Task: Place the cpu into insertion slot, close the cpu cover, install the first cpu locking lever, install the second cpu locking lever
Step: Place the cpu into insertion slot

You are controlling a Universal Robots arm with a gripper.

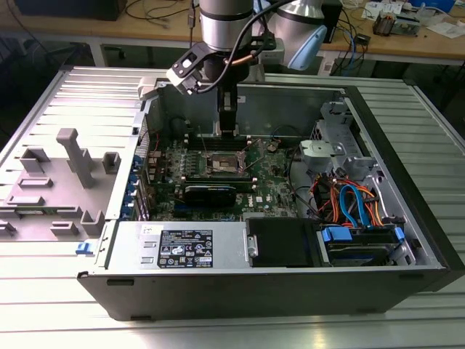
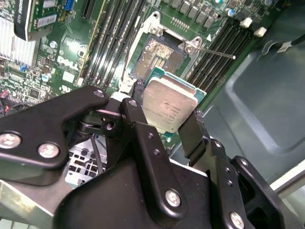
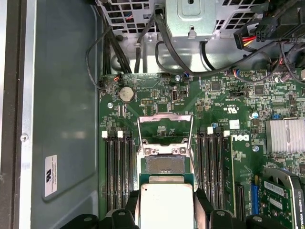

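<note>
Open computer case (image 1: 407, 167) with the motherboard (image 1: 269, 193) lying flat on its floor; the insertion slot (image 3: 164, 164) near the board's middle serves as the reference for all positions. The robot arm reaches down into the case, and in the exterior view the gripper (image 1: 229, 132) hangs directly over the slot. Banks of long memory slots (image 3: 116, 171) flank the slot on two opposite sides, and a round coin battery (image 3: 126, 93) sits well beyond it, past the cover. The cpu cover (image 3: 165, 140) stands swung open on the slot's far edge from the gripper, leaving the dark, pin-filled centre of the slot (image 2: 157, 57) exposed. A thin locking lever (image 2: 214, 51) juts out beside the slot, not latched down. The gripper (image 2: 164, 114) pinches the cpu (image 2: 169, 102) by two opposite edges, one black finger (image 2: 138, 129) on each side, metal top facing the cameras. In both wrist views the cpu (image 3: 166, 202) overlaps the slot's edge opposite the cover and is apart from the socket floor, offset toward the gripper's side rather than centred. Judged from this, the first step, placing the cpu, is in hand and not yet complete; the cover and both levers are untouched. Completing the step appears to call for centring the chip over the slot, squaring its edges to the metal rim, and keeping it level so that it drops in without force.
</note>
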